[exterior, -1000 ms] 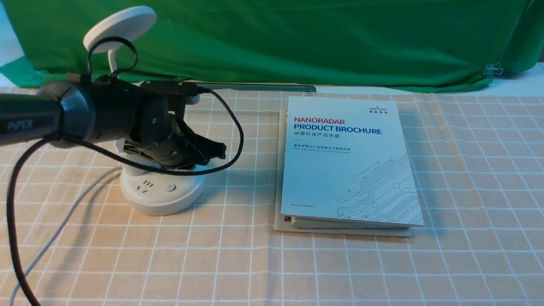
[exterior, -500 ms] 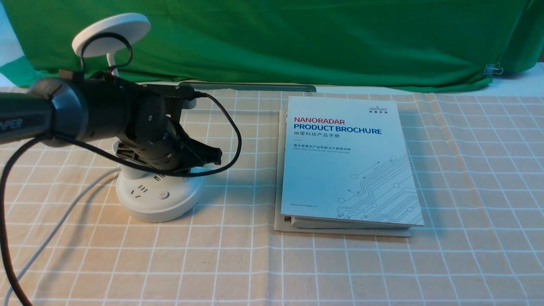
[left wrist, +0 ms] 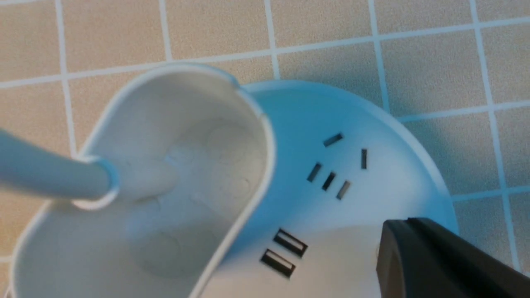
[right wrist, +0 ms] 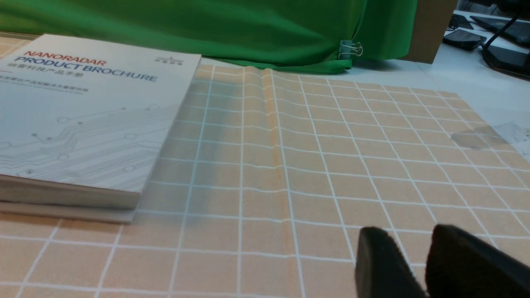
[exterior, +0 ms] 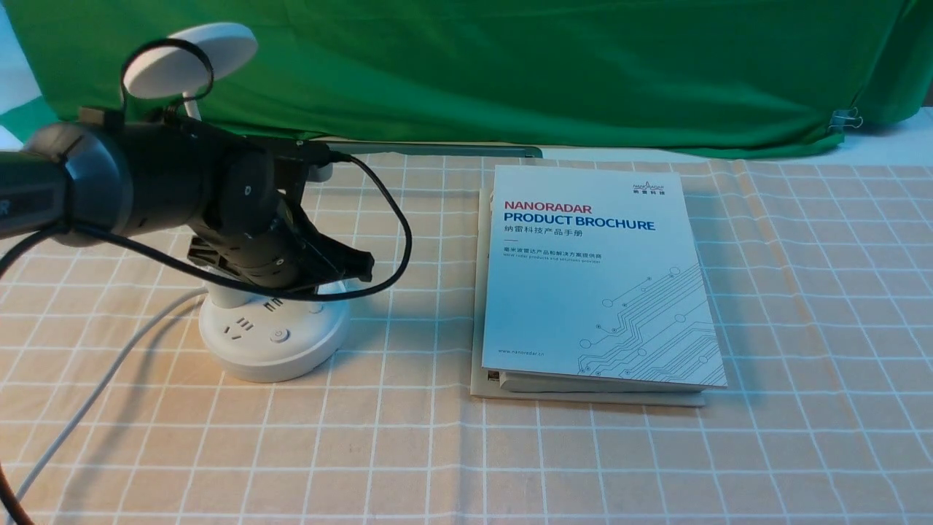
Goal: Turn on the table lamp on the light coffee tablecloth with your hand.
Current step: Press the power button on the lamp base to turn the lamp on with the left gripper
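The white table lamp (exterior: 273, 339) stands at the left on the light coffee tablecloth (exterior: 408, 437). Its disc head (exterior: 191, 49) shows no glow. My left gripper (exterior: 362, 266), the hand, is shut and empty, just above the right part of the round base beside the pen-holder cup (left wrist: 174, 174). In the left wrist view its joined fingertips (left wrist: 403, 231) sit over the base (left wrist: 352, 124), near the two USB slots. A round button (exterior: 278, 336) shows on the base's front. My right gripper (right wrist: 410, 234) hovers low over bare cloth, slightly open, holding nothing.
A white NANORADAR brochure (exterior: 590, 270) lies on a thin board in the middle of the cloth. The lamp's white cord (exterior: 95, 394) trails to the front left. My arm's black cable (exterior: 401, 240) loops past the lamp. A green backdrop (exterior: 510, 65) hangs behind.
My left arm has drawn back to the left and risen slightly. The lamp's base and head have shifted a little to the left.
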Robot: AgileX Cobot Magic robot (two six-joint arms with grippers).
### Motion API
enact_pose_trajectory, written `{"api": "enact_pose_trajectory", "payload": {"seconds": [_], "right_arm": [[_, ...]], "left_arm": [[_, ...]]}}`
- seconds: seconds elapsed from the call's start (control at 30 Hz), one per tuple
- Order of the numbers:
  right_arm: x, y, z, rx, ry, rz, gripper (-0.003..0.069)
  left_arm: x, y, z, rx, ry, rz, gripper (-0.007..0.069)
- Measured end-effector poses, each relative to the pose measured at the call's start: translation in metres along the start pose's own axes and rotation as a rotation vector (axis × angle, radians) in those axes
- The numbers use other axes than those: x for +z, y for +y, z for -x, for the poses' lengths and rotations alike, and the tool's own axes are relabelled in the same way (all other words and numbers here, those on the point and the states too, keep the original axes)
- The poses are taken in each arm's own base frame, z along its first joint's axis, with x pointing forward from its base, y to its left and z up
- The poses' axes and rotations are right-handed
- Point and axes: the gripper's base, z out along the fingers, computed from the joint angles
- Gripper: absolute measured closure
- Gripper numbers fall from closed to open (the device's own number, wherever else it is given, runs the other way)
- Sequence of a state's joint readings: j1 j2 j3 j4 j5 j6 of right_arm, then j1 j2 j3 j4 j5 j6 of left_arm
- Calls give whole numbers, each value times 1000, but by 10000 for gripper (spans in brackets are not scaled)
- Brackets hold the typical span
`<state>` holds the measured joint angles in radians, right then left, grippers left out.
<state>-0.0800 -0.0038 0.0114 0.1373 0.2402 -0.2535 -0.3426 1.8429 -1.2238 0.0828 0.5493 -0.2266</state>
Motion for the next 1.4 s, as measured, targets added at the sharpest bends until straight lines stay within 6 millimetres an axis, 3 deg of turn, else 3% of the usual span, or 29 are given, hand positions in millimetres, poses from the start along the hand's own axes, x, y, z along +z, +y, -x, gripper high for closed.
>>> {"api": "enact_pose_trajectory", "payload": {"seconds": [1.17,1.4], "right_arm": [[0,0,0,0,0,0,420],[0,0,0,0,0,0,420]], "left_arm": [[23,-4,-4,-1,60,-34,624],[13,-6,1,-26,19,-60,624]]}}
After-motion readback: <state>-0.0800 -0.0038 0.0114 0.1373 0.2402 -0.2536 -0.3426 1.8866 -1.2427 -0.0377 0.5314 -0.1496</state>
